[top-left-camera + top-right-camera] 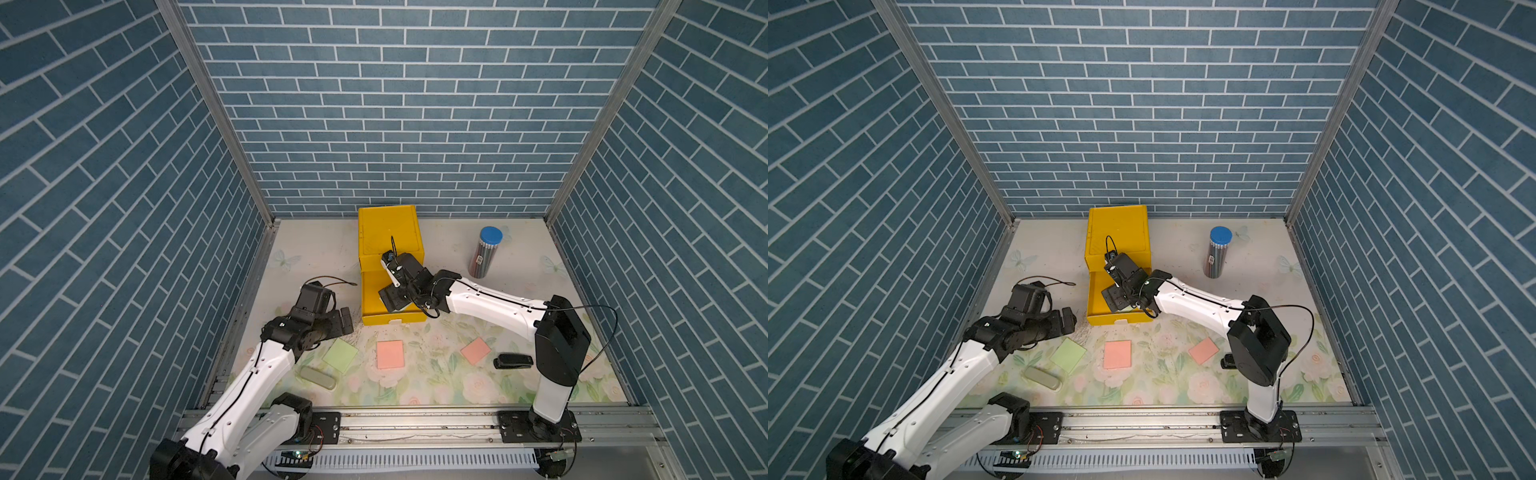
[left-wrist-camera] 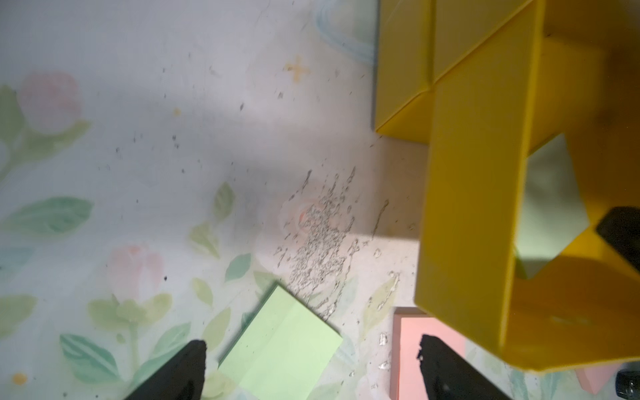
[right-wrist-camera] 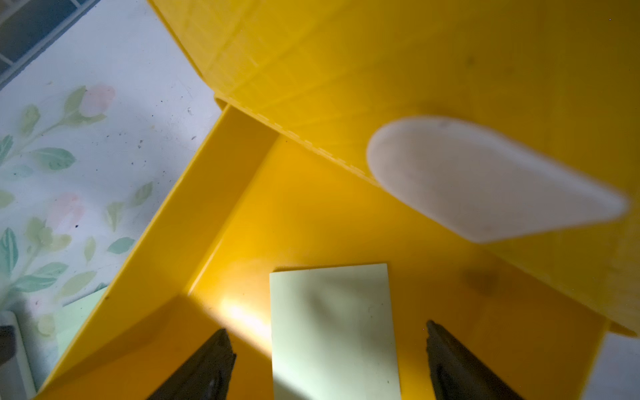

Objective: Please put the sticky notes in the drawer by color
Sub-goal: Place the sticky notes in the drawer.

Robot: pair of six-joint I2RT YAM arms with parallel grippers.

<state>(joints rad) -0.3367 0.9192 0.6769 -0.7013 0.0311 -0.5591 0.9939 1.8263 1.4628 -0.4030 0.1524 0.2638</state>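
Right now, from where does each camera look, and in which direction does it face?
Top views: high over the front rail, looking down toward the back wall; left arm and right arm show, with the drawer cabinet.
Left wrist: on the left arm, looking down at the mat, loose green pad and pink pad; left jaws show, spread.
Right wrist: above the open drawer, looking at the stored green pad; right jaws show, spread either side.
Shared: both wrist views show the stored green pad.

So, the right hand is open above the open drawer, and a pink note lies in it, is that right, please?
Not quite: the note in the drawer under the open right hand is light green, not pink; the right wrist view shows it.
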